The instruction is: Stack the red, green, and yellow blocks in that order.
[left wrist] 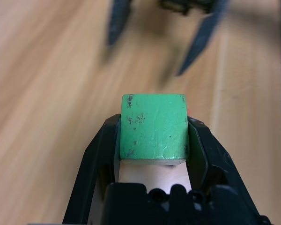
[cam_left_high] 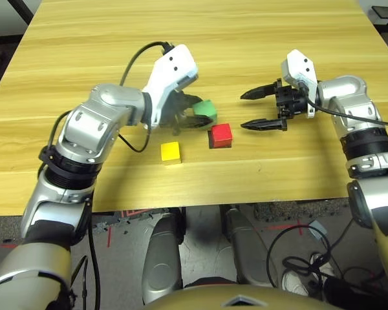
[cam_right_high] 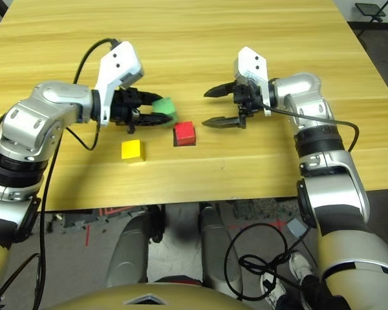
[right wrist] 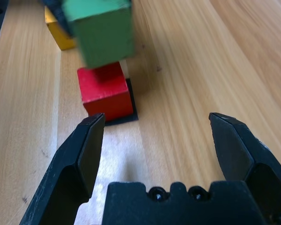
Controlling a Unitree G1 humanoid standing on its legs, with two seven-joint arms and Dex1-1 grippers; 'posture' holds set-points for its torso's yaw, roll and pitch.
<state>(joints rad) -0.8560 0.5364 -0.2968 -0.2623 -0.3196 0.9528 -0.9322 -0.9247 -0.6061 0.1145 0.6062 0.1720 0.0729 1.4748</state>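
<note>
While the wooden table (cam_left_high: 258, 39) spreads pale and bare across most of the scene, the two silver arms reach in over its near half from either side. The left arm (cam_left_high: 94, 129) bends at the elbow and angles toward the middle, a black cable (cam_left_high: 139, 55) looping up over its white wrist housing. The right arm (cam_left_high: 355, 123) comes in from the right edge, its own cable trailing back along the forearm.

The left gripper (cam_left_high: 197, 113) has its two black fingers closed on the green block (cam_left_high: 205, 108), one finger pressed to each side, and carries it clear of the tabletop. In the left wrist view the green block (left wrist: 153, 126) sits squarely between the finger pads, its face scuffed with small dark marks. The block hangs just to the left and slightly farther away than the red block (cam_left_high: 220, 135), close to it but not above its centre.

The right gripper (cam_left_high: 255, 108) hovers to the right of the red block with its fingers spread wide, holding nothing, tips pointing left toward the blocks.

The red block stands on a flat black square patch (right wrist: 130, 112) on the table, near the middle. The yellow block (cam_left_high: 171, 152) rests on the wood to the left of the red one and a little nearer, apart from it.
</note>
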